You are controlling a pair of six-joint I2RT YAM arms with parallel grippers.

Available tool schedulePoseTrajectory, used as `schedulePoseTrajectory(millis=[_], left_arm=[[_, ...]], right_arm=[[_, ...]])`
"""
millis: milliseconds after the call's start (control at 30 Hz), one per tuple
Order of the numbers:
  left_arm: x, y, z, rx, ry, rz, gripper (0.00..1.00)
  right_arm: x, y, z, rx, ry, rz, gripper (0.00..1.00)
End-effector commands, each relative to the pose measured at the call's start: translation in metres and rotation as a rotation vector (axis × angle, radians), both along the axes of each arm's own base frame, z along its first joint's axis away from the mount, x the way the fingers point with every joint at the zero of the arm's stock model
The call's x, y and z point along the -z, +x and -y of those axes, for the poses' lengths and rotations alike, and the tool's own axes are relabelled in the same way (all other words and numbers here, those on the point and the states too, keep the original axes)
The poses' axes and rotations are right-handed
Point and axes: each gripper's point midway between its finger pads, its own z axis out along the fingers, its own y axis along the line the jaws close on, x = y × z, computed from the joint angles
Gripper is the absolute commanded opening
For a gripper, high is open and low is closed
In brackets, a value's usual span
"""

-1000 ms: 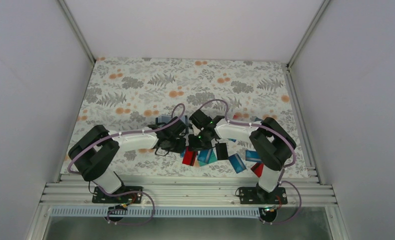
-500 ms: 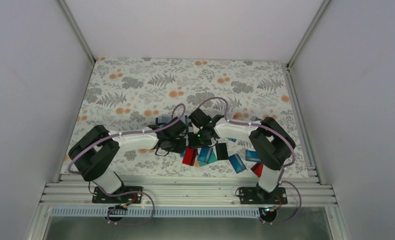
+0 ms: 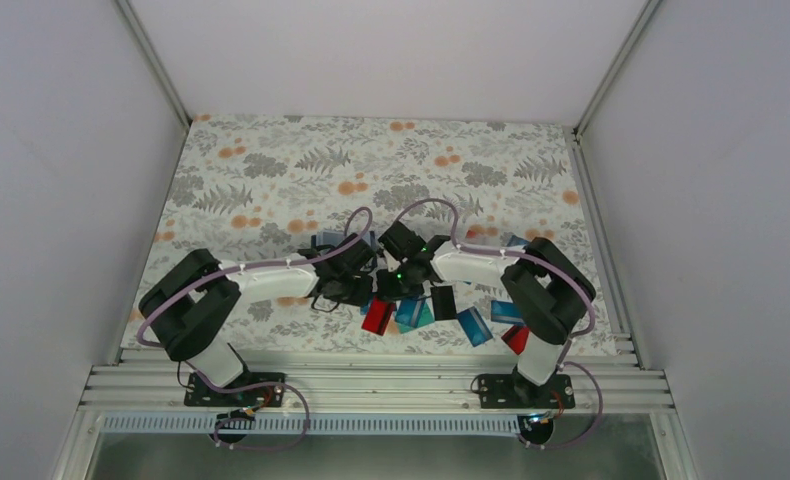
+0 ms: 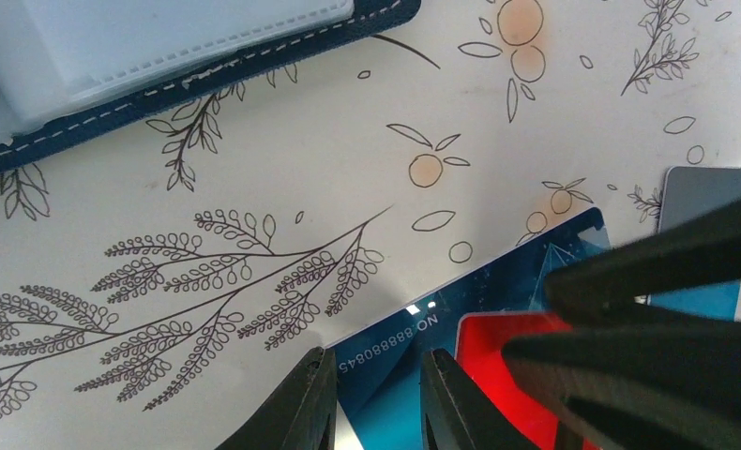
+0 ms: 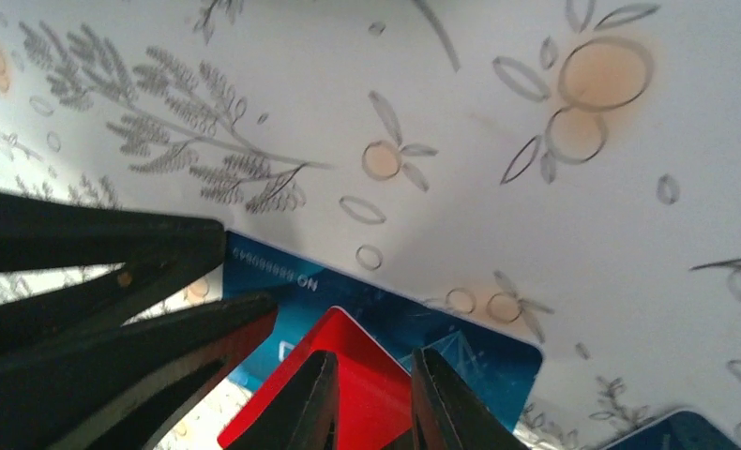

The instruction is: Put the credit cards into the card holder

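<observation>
The navy stitched card holder (image 4: 160, 37) lies open at the top left of the left wrist view, showing a clear window; in the top view it (image 3: 327, 241) lies beyond the left arm. A blue credit card (image 4: 479, 291) lies flat with a red card (image 4: 486, 328) on top of it. My left gripper (image 4: 376, 361) stands low over the blue card's corner with its jaws slightly parted. My right gripper (image 5: 371, 361) stands over the red card (image 5: 343, 333), jaws parted, with the blue card (image 5: 461, 366) beneath. The two grippers (image 3: 356, 285) (image 3: 391, 283) nearly touch.
More cards lie near the front edge: red (image 3: 378, 315), teal (image 3: 411, 312), black (image 3: 443, 302), blue (image 3: 474, 326) and another red (image 3: 514, 338). A grey-blue card (image 4: 704, 187) lies behind the right gripper's fingers (image 4: 667, 309). The floral cloth (image 3: 391, 160) stretches to the back.
Both grippers stay low over the stacked blue and red cards. The right arm has shifted very slightly; nothing has been lifted.
</observation>
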Motion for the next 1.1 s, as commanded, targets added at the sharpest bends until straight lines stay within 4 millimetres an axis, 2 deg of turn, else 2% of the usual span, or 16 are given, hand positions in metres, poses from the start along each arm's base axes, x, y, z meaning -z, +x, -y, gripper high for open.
schedulePoseTrajectory(millis=[0, 200, 567, 833, 1067], left_arm=[[0.030, -0.025, -0.017, 0.014, 0.095, -0.107, 0.24], [0.029, -0.024, -0.016, 0.011, 0.093, -0.110, 0.24], [0.029, -0.026, -0.017, 0.009, 0.087, -0.111, 0.24], [0.026, -0.028, -0.017, 0.001, 0.072, -0.111, 0.24], [0.021, -0.031, -0.020, -0.035, 0.047, -0.114, 0.24]], right_arm=[[0.008, -0.026, 0.003, -0.065, -0.011, -0.029, 0.20], [0.016, -0.044, -0.001, -0.115, 0.011, -0.070, 0.20], [0.029, -0.075, -0.031, -0.237, 0.028, -0.112, 0.20], [0.022, -0.087, -0.039, -0.283, 0.059, -0.111, 0.20], [0.016, -0.101, -0.034, -0.303, 0.082, -0.110, 0.20]])
